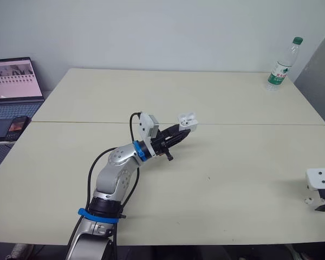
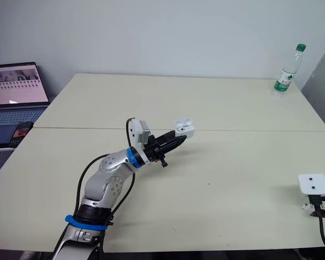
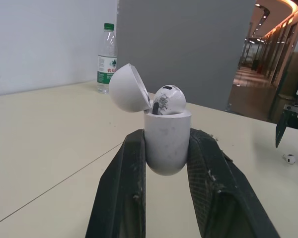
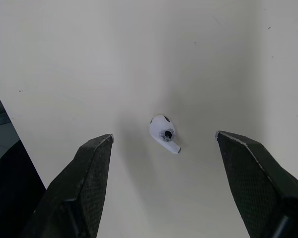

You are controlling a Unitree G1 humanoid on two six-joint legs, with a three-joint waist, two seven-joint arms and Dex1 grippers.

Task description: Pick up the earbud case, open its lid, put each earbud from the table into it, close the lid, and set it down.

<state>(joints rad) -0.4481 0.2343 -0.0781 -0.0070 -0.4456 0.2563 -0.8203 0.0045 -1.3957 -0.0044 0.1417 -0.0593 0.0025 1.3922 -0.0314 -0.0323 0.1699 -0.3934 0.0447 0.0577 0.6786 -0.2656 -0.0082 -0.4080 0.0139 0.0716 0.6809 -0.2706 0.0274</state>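
My left gripper (image 3: 166, 136) is shut on the white earbud case (image 3: 166, 148) and holds it above the middle of the table (image 1: 233, 179). The case's lid (image 3: 128, 89) stands open, and one earbud (image 3: 169, 99) sits in the case with its round head sticking out. In the head views the case (image 1: 187, 120) rides at the tips of the left fingers. A second white earbud (image 4: 164, 133) lies on the table near the front right corner. My right gripper (image 4: 164, 138) hangs over it, open, one finger on each side and not touching it.
A green-capped water bottle (image 1: 281, 65) stands at the far right corner. An open laptop (image 1: 13, 86) and a phone (image 1: 17, 125) rest on a side surface to the left. A seam (image 1: 249, 124) crosses the tabletop behind the case.
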